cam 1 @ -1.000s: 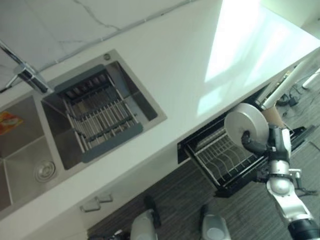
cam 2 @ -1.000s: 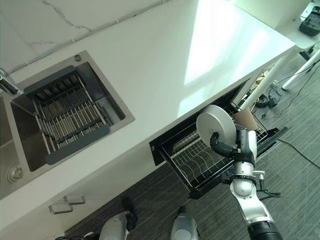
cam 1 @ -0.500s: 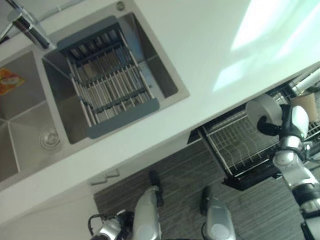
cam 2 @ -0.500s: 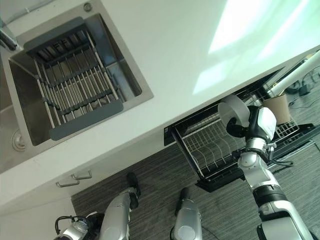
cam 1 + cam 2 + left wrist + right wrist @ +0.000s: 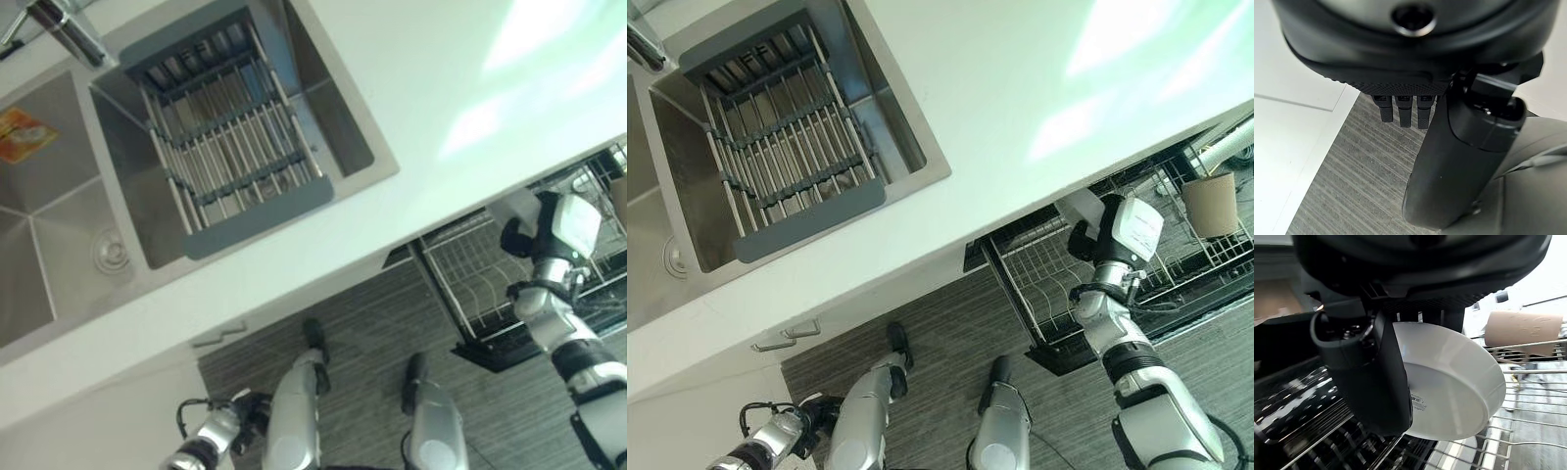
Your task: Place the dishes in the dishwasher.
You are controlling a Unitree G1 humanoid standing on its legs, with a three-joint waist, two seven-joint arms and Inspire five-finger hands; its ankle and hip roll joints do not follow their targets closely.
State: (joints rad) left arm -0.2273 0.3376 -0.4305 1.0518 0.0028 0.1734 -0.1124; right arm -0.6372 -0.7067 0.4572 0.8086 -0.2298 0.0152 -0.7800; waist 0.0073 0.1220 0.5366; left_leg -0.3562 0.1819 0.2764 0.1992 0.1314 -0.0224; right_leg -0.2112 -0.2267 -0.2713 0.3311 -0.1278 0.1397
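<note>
- white plate [image 5: 1449, 382] is held in the right hand [image 5: 1371, 377], thumb across its face and fingers curled behind its rim, tilted on edge.
- dishwasher rack [image 5: 1038, 284] is pulled out from under the white counter [image 5: 999, 88]; plate hangs just above the rack's wires, at the counter's edge.
- brown paper cup [image 5: 1212, 204] sits in the rack, on the side of the plate away from the sink.
- sink [image 5: 59, 196] is set in the counter, well apart from the rack, with a grey drying rack [image 5: 230, 137] lying across one basin.
- left hand [image 5: 1405, 105] hangs low over the striped grey floor [image 5: 1352, 171], fingers fairly straight, holding nothing.
</note>
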